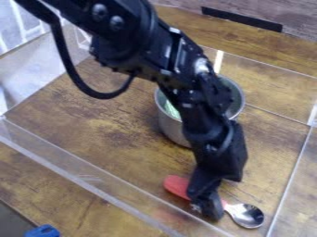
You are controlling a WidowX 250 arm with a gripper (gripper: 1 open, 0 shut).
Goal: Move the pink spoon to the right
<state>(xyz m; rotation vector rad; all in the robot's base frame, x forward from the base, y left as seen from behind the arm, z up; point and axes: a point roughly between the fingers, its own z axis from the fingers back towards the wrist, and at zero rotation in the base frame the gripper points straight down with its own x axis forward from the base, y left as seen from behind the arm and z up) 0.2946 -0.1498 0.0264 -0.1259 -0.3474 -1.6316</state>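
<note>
1. The black robot gripper (206, 205) is seen pointed steeply down at the wooden table (87, 120), its fingers close together with nothing clasped.
2. The small pink spoon (223, 205), with a flat pinkish-red plastic handle and a round shiny metal bowl, is found lying flat directly under the fingers; the handle shows to their left, the bowl to their right.
3. A round steel pot (227, 95) is seen well behind the fingers, partly hidden by the arm.
4. Clear plastic walls (74, 165) are seen around the workspace.

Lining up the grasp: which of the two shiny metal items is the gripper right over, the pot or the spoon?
The pink spoon, lying flat at the front edge; the gripper stands on its handle. The steel pot sits farther back, behind the arm.
</note>
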